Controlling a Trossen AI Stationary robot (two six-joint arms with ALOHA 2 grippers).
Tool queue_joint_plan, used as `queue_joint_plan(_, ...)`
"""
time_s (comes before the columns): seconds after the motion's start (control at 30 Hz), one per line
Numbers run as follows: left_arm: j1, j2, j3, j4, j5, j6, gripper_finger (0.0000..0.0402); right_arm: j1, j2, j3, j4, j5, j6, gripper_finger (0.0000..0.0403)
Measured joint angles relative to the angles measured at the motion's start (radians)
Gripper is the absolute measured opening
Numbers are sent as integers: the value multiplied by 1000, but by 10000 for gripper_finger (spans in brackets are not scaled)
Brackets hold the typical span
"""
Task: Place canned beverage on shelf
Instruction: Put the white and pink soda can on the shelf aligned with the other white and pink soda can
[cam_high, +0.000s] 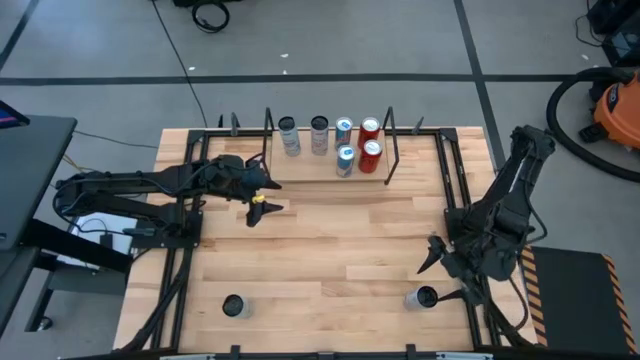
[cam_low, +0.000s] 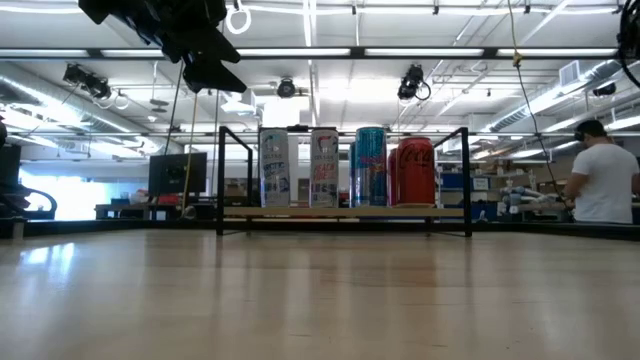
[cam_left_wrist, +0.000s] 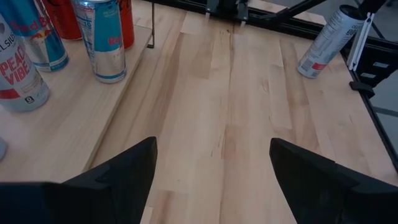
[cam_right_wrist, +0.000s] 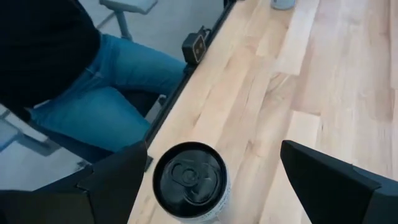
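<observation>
Hovering with fingers apart beside and slightly above an upright can (cam_right_wrist: 189, 181) standing far from the shelf (cam_high: 330, 170), the right hand (cam_right_wrist: 208, 180) could tip it if lowered off-centre; the left hand (cam_high: 258, 208), also open, waits near the shelf.

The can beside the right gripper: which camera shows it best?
Right wrist view: the can sits by the left finger of the open right gripper, lid up. High view shows it small; left wrist shows it far off; low view misses it.

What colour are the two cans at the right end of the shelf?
Red. The two cans show best in the high view.
</observation>
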Motion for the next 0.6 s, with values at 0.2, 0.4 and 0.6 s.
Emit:
queue_joint_plan(0.2, 0, 0, 0, 0, 0, -26, 314, 7, 60, -1, 18, -14, 146, 380)
queue_joint_plan(0.4, 0, 0, 0, 9, 0, -26, 314, 7, 110, -1, 104, -36, 164, 380)
queue_joint_plan(0.6, 0, 0, 0, 36, 0, -26, 314, 6, 162, -1, 44, -33, 177, 380)
